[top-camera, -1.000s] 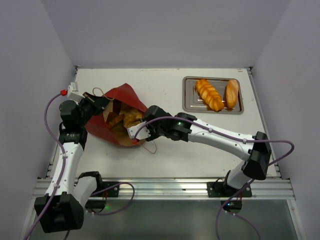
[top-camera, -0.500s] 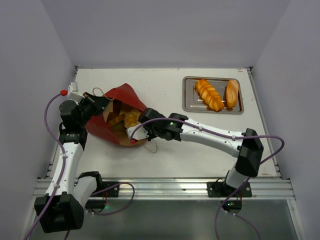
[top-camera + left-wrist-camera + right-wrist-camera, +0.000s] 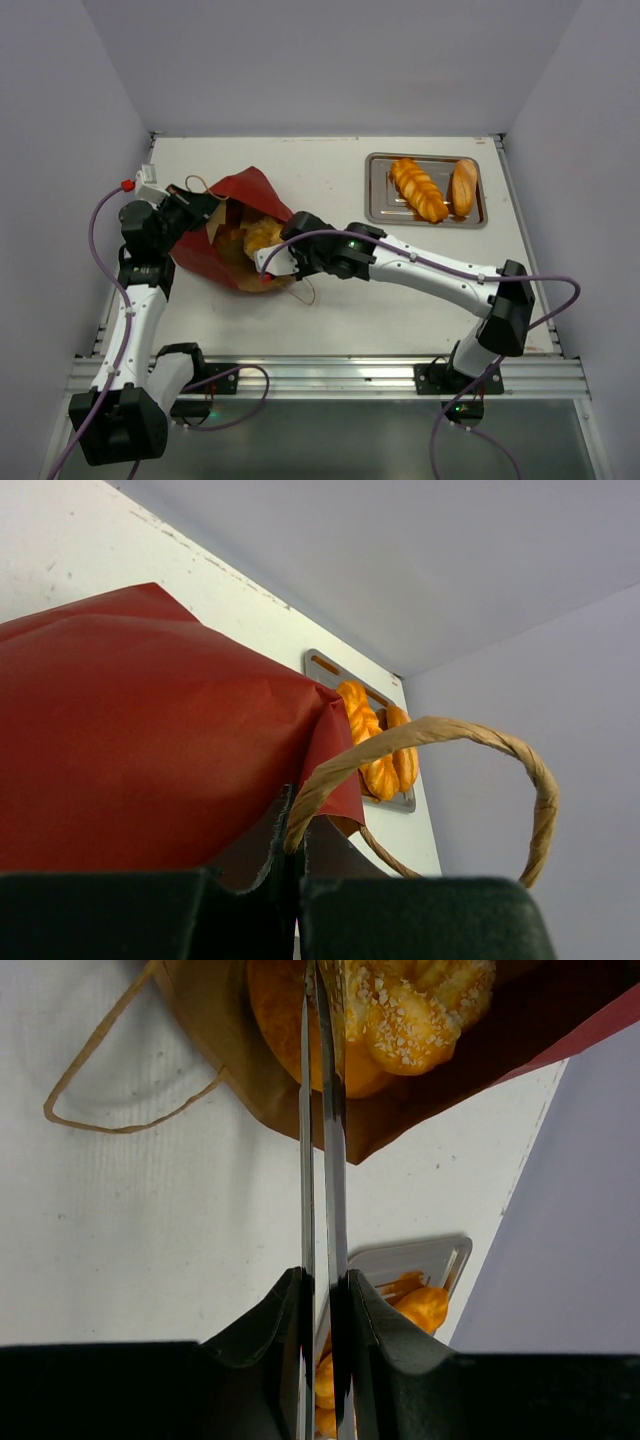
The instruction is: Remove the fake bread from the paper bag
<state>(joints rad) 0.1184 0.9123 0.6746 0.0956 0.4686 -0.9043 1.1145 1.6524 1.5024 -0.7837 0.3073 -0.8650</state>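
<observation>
White table [image 3: 340, 320] is hosting the paper bag [image 3: 250, 190], fake bread [image 3: 420, 1015] sitting in its mouth. Left gripper [image 3: 297, 885] is clamping the rim; right gripper [image 3: 270, 258] is showing jaws nearly together, grip unclear. Probably light, firm: pinch mid-loaf.

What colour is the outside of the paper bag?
The paper bag is dark red outside, clearest in the left wrist view.

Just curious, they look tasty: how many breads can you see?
3 for certain: a braided loaf and a smooth loaf on the metal tray, one seeded bread inside the paper bag. More may be hidden there.
</observation>
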